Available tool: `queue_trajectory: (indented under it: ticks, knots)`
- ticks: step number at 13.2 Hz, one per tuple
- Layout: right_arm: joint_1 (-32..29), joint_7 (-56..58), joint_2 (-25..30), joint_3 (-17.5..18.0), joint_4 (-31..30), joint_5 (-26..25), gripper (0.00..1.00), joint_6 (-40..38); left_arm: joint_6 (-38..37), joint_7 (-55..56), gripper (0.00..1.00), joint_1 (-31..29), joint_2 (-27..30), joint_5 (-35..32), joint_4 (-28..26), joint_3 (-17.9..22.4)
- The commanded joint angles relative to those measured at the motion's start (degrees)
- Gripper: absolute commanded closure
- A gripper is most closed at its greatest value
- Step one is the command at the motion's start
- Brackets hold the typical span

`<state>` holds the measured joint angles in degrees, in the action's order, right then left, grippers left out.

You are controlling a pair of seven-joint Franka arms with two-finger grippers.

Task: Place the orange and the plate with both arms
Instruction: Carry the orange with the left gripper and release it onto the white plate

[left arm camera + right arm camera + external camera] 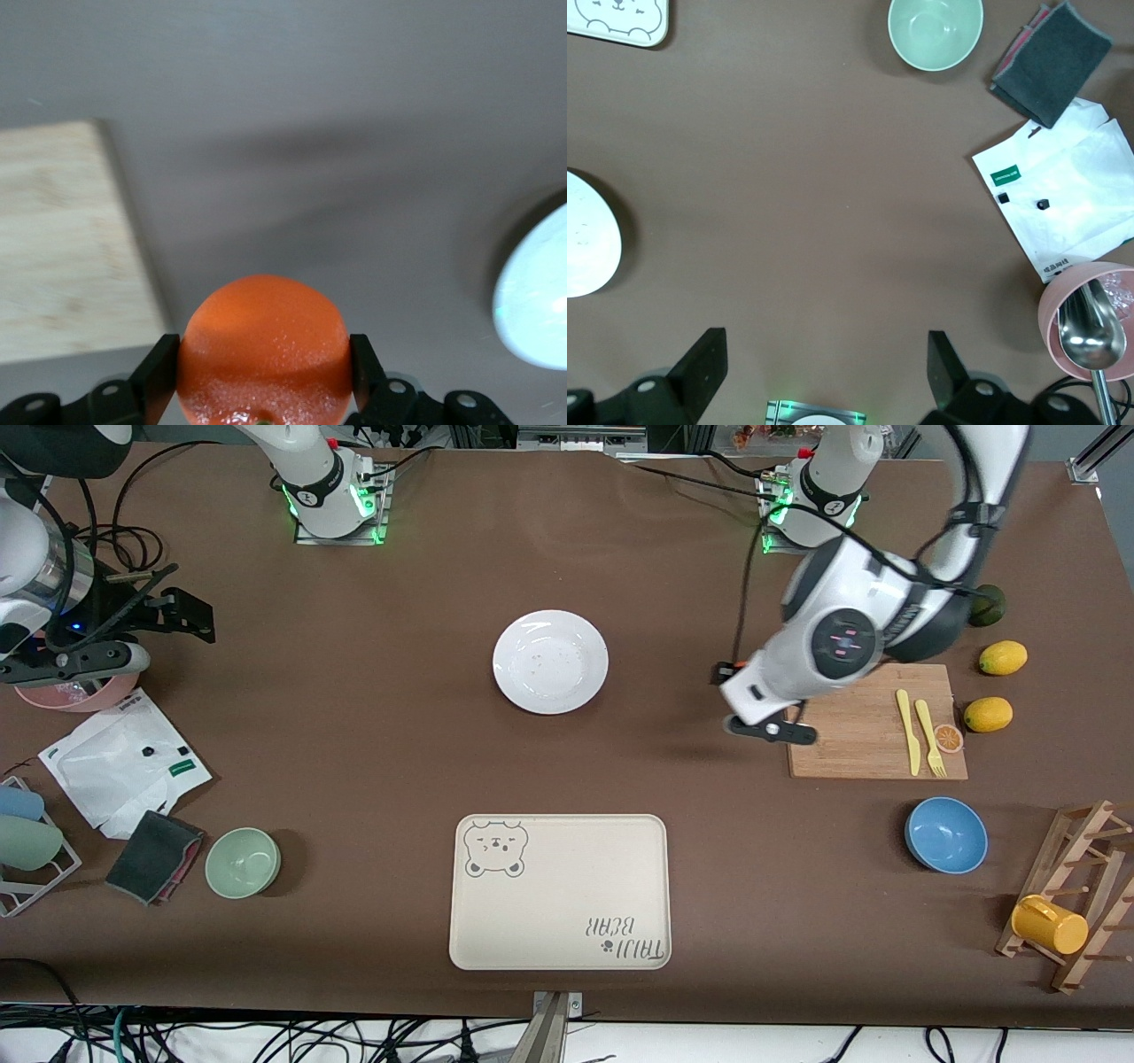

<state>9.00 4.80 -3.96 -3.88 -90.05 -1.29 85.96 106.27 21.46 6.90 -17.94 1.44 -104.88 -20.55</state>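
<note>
Nearest the camera, the bear-printed tray [560, 892] lies bare while the left gripper [263, 376] clamps the orange [262, 350] over the table beside the cutting board [873, 726] (presumably bound for the plate [550, 661]), and the right gripper [826, 367] waits spread open over its end of the table.

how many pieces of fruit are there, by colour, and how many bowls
Bright orange-red round orange, held in the left hand: 1
Yellow lemons: 2
Dark green round fruit: 1
Flat orange slice: 1
Bowls, pale green, blue, pink: 3
Total: 8
</note>
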Motion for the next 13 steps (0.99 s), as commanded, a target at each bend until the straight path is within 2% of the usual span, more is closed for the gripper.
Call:
queue_trajectory:
  ticks: [1,4,6,8,10,13]
  knots:
    - [-0.04,0.21,0.71,-0.17,-0.04,0.68,0.00,-0.27,-0.89,14.17,0.66,8.11,-7.70,1.55,9.58,0.51]
    - [0.05,0.12,0.44,0.18,-0.22,0.77,0.00,0.08,0.50,25.00,0.65,14.79,-12.28,1.55,12.16,0.42]
    - [0.05,0.12,0.35,0.18,-0.22,0.68,0.00,0.08,6.11,32.90,0.65,19.36,-13.86,1.46,11.98,0.51]
    - [0.05,0.20,0.35,0.10,-0.22,0.77,0.00,0.08,12.34,40.20,0.65,23.32,-17.90,0.94,11.98,0.59]
    - [0.05,0.29,0.27,0.10,-0.30,0.68,0.00,0.17,20.17,46.01,0.65,25.17,-21.59,0.76,11.98,0.59]
    - [0.05,0.21,0.09,0.10,-0.30,0.68,0.00,0.17,21.43,47.44,0.65,26.06,-23.54,0.67,11.98,0.59]
